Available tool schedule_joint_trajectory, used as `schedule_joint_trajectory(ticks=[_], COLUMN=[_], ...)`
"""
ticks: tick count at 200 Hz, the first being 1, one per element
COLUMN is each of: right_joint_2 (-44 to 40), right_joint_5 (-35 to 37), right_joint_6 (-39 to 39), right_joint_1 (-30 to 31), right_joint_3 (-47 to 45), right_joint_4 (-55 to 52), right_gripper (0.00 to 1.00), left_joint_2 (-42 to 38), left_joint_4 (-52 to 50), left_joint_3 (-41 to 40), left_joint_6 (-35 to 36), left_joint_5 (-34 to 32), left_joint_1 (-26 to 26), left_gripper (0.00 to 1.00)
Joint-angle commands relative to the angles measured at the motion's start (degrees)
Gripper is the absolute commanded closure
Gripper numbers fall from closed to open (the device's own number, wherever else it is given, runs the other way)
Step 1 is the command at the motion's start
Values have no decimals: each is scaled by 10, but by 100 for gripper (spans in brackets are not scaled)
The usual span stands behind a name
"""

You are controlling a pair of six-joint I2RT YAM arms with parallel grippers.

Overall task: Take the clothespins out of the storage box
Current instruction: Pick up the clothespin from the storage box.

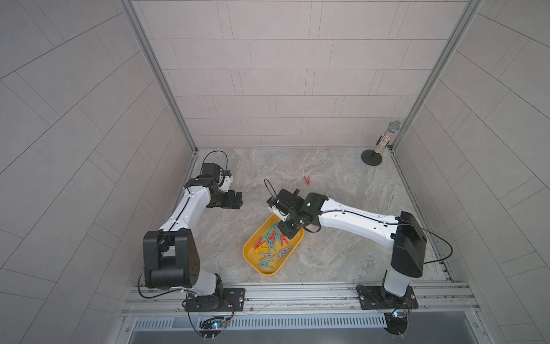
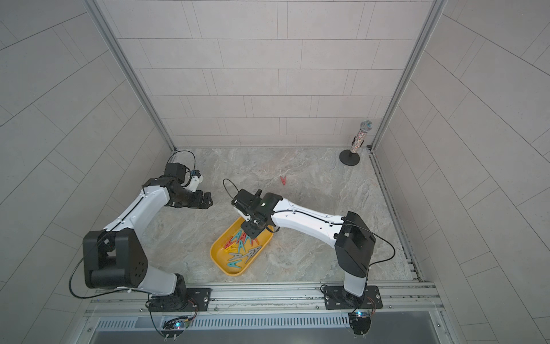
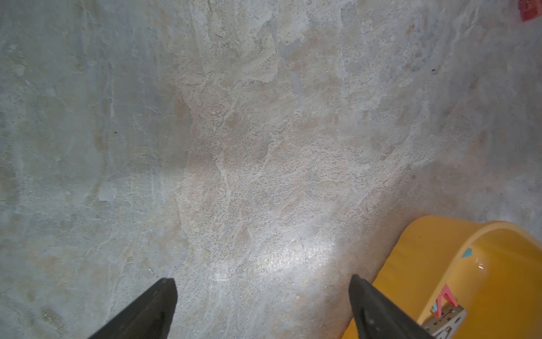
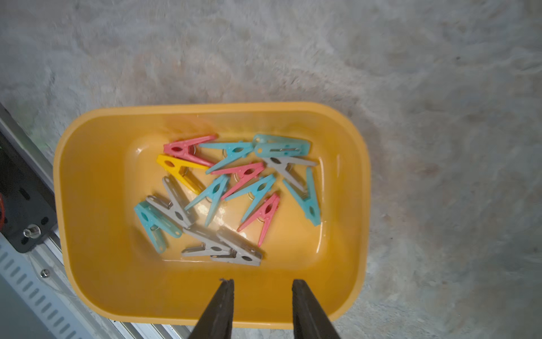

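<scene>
The yellow storage box (image 1: pixel 249 253) (image 2: pixel 216 253) (image 4: pixel 88 176) lies on the marble table toward the front. Several clothespins (image 1: pixel 272 244) (image 2: pixel 241 245) (image 4: pixel 234 187) in red, teal, grey and yellow are piled inside it. One red clothespin (image 1: pixel 306 180) (image 2: pixel 283 180) lies alone on the table behind the box. My right gripper (image 1: pixel 287 230) (image 2: pixel 251 232) (image 4: pixel 261 281) hangs over the box's far end, jaws partly open with nothing between them. My left gripper (image 1: pixel 238 201) (image 2: pixel 208 200) (image 3: pixel 262 278) stands wide open and empty over bare table left of the box (image 3: pixel 440 249).
A glittery microphone on a black round stand (image 1: pixel 384 143) (image 2: pixel 358 140) is at the back right corner. Tiled walls close in three sides. An aluminium rail (image 1: pixel 297 293) with both arm bases runs along the front edge.
</scene>
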Motion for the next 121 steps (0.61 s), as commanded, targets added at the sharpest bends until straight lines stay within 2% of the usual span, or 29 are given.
schedule_joint_trajectory(ticks=[1,24,78,121], right_joint_2=[21,47,105,138], right_joint_5=[10,7,11,38], right_joint_6=[35,49,63,72], right_joint_1=[1,1,1,1], right_joint_3=[-24,-40,-14,1], right_joint_4=[31,45,45,34], right_gripper=[64,64,66,70], left_joint_2=[-8,-7,-5,-7], left_joint_4=[-3,-3,-4,-4], left_joint_3=[9,10,10,9], left_joint_6=[2,1,1,1], left_joint_5=[-6,-2,0,0], left_joint_1=[4,4,4,4], left_gripper=[0,0,0,0])
